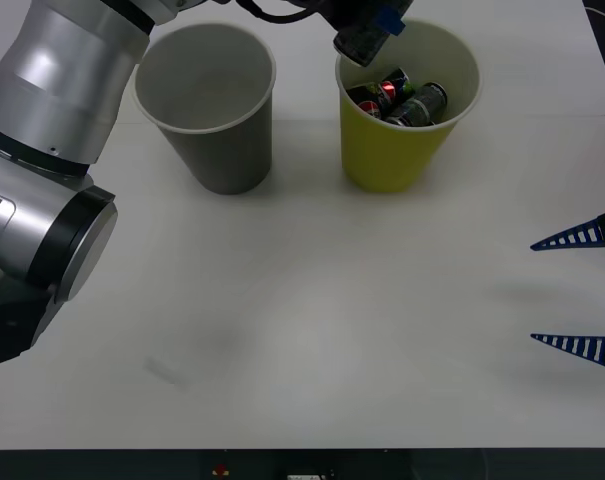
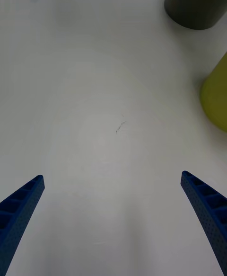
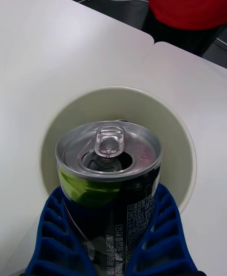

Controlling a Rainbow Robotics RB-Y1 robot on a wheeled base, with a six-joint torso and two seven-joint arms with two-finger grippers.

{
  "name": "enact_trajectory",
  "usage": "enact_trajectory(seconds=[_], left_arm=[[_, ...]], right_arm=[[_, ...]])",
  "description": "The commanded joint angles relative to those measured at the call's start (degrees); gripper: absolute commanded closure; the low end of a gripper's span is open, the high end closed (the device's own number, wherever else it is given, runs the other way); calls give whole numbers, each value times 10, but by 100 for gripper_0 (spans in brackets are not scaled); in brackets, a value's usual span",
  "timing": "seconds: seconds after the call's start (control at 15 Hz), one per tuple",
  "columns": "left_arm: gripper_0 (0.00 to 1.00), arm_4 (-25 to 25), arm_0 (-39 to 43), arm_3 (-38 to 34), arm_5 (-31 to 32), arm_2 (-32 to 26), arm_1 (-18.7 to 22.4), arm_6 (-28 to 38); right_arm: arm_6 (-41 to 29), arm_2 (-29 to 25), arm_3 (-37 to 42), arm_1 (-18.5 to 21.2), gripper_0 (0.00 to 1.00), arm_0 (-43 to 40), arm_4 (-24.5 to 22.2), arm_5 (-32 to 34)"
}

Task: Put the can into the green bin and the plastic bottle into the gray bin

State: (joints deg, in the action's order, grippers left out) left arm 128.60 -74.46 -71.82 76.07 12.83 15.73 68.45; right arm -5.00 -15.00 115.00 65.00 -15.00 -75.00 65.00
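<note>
Left hand [image 3: 111, 252] grips one can [image 3: 109, 181] above green bin [image 1: 394, 160] holding three cans; right hand [image 1: 580, 292] open, idle

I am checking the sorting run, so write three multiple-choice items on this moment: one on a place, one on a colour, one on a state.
1. Where is the opened metal drink can that the left gripper holds?
A. above the mouth of the yellow-green cup-shaped bin
B. inside the gray cup-shaped bin
C. lying on the white table

2. What colour are the right gripper's fingers?
A. black
B. blue
C. red

3. What state is the right gripper in?
A. shut on a bottle
B. shut on a can
C. open, holding nothing

Answers: 1 A, since the left wrist view shows the pale inside of the bin right below the can; 2 B, since both ribbed fingers show blue; 3 C, since the fingers stand wide apart over bare table.
</note>
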Motion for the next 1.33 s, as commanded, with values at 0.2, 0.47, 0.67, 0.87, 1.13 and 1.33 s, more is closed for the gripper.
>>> enact_trajectory(seconds=[0.2,0.47,0.67,0.87,1.13,1.33], left_arm=[[100,19,-2,27,-61,19,-23,-9],[17,21,-2,37,-73,36,-23,-10],[0,21,0,37,-73,36,-23,-14],[0,12,1,37,-73,36,-23,-24],[0,-7,16,19,-73,36,-1,-41],[0,-52,74,-75,-73,36,51,-51]], right_arm=[[0,0,0,0,0,0,0,0],[0,0,0,0,0,0,0,0],[0,0,0,0,0,0,0,0],[0,0,0,0,0,0,0,0],[0,0,0,0,0,0,0,0],[0,0,0,0,0,0,0,0]])
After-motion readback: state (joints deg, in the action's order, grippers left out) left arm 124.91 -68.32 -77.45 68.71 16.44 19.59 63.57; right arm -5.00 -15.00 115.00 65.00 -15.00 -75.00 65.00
